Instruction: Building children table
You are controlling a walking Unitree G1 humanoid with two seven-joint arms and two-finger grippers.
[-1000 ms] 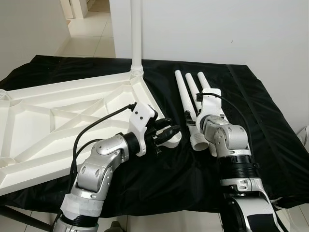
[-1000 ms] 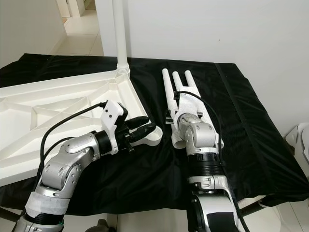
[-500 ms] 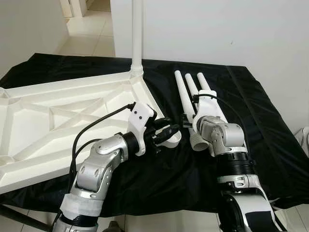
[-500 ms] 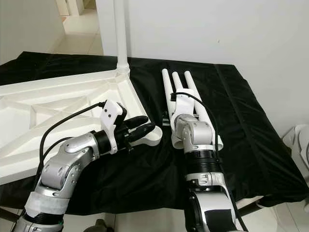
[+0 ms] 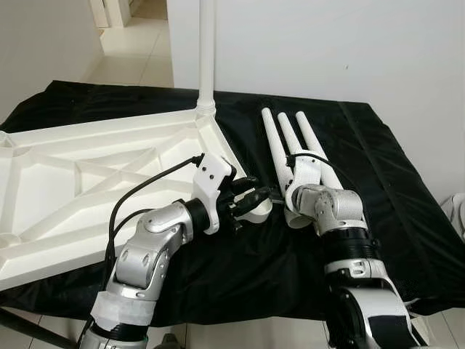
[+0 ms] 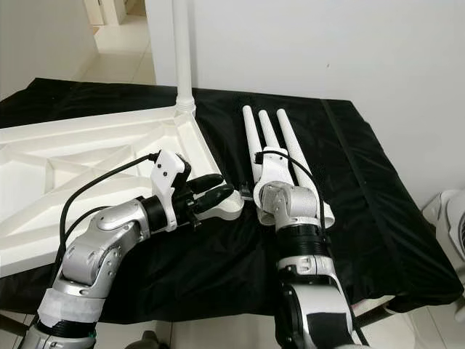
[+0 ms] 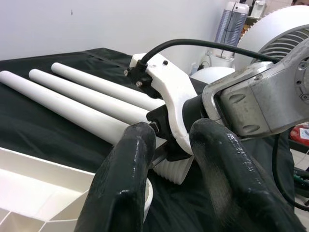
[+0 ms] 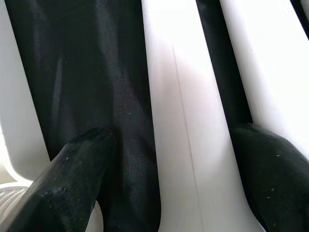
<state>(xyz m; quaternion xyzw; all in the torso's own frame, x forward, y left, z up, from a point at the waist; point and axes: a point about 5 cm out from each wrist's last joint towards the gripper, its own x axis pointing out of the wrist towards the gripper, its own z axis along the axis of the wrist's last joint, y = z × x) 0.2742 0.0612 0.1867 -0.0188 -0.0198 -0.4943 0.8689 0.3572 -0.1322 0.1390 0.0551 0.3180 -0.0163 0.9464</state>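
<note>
Legs first: three loose white table legs (image 5: pixel 290 142) lie side by side on the black cloth (image 5: pixel 392 182) that covers the counter, their thin ends pointing away from me and their wide ribbed ends toward me. My right gripper (image 8: pixel 169 159) is down over them, jaws apart, one black finger on each side of the leftmost leg (image 8: pixel 181 121); from my wrist I see cloth showing between that leg and its neighbour.

To my left the white tabletop (image 5: pixel 87 182) lies upside down, its ribbed underside up, with hollow triangular cells that hold nothing. One leg (image 5: pixel 207 51) already stands upright in the far corner socket. My left gripper (image 5: pixel 251 196) reaches in at the near corner, where a round socket (image 5: pixel 258 211) sticks out just beside the wide ends of the loose legs. Its jaws are apart, the fingers above that socket, clamped on nothing. The two grippers are near each other.

No label or writing can be read on any part.

A white fan (image 7: pixel 285 29) stands beyond the counter.
</note>
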